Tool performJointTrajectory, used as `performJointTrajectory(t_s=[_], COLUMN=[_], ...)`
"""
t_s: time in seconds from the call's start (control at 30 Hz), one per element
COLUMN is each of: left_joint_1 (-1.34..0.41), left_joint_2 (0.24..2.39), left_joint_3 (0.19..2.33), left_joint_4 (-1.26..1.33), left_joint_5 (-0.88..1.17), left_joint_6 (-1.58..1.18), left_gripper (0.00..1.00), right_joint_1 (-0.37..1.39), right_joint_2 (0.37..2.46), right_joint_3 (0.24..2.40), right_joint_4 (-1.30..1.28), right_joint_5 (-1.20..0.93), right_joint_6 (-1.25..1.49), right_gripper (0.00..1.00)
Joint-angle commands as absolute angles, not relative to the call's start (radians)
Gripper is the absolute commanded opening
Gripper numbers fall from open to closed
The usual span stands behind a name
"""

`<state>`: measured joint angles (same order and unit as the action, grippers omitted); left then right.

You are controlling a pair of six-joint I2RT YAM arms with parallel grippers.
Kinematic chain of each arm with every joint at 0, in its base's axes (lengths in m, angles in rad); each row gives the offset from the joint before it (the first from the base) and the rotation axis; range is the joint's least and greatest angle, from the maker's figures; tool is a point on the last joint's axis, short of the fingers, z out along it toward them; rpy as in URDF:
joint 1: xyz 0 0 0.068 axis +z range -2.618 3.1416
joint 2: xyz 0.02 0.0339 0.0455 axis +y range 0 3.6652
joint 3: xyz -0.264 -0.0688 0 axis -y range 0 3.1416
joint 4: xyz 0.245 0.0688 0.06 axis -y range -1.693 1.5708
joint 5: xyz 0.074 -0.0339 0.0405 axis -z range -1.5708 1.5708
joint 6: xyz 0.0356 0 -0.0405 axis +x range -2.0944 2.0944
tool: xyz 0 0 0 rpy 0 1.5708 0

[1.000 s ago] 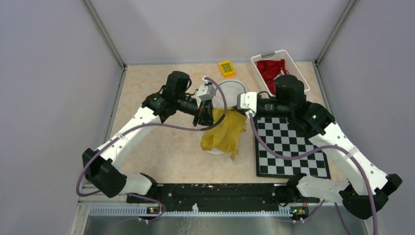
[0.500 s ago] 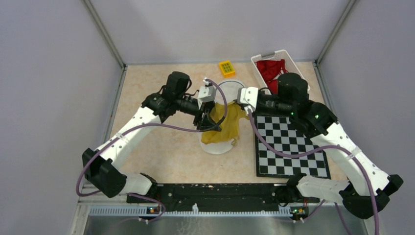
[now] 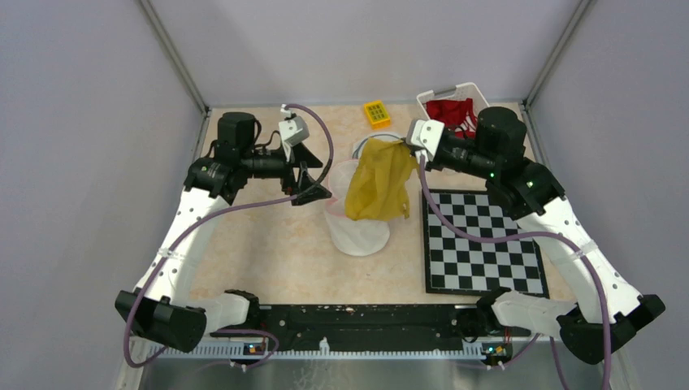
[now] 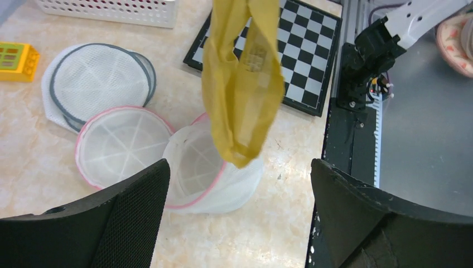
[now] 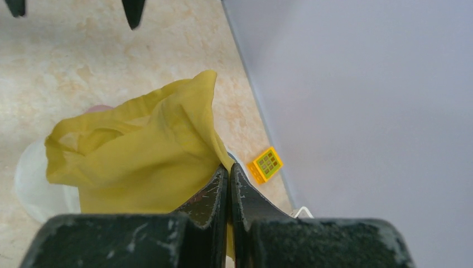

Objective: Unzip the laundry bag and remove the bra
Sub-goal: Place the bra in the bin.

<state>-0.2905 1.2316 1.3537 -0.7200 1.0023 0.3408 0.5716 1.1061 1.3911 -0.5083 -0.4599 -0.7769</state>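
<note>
The yellow bra [image 3: 378, 180] hangs in the air from my right gripper [image 3: 409, 149], whose jaws are shut on its top edge [image 5: 227, 167]. Its lower end dangles just above the open mouth of the white laundry bag [image 3: 355, 230] with the pink rim. In the left wrist view the bra [image 4: 242, 84] hangs over the bag [image 4: 215, 184], whose round flap [image 4: 120, 146] lies open beside it. My left gripper [image 3: 315, 174] is to the left of the bag, open wide and holding nothing [image 4: 239, 173].
A second mesh bag [image 4: 95, 78] with a grey rim lies behind the laundry bag. A yellow block [image 3: 376, 113] sits at the back. A white basket [image 3: 463, 86] with red cloth stands at the back right. A checkerboard mat [image 3: 481, 240] lies on the right.
My left gripper opened, let go of the bra and drew back to the left. My right gripper lifted the bra up and back.
</note>
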Motion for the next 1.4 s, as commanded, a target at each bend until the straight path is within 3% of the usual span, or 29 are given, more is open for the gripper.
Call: performJointTrajectory(t_s=[0.0,0.6,0.83,1.23,1.37], left_joint_1=[-0.219,-0.146,-0.146,-0.146,-0.146], left_joint_2=[1.183,1.197,1.292,1.376,1.389], left_joint_3=[1.344,1.208,1.258,1.309,1.310], left_joint_4=[-0.709,-0.690,-0.650,-0.658,-0.653], left_joint_5=[1.039,1.013,1.124,1.133,1.131], left_joint_6=[0.236,0.180,0.149,0.134,0.132], left_gripper=[0.99,0.99,0.99,0.99,0.99], right_joint_1=[0.516,0.170,0.065,-0.098,-0.106], right_joint_2=[1.146,1.430,1.621,2.051,2.151], right_joint_3=[1.441,1.687,1.888,2.369,2.419], right_joint_4=[-0.424,-0.342,-0.315,-0.261,-0.192], right_joint_5=[-0.501,-0.662,-0.722,-0.788,-0.783], right_joint_6=[-0.754,-0.756,-0.788,-0.840,-0.940], right_gripper=[0.00,0.00,0.00,0.00,0.00])
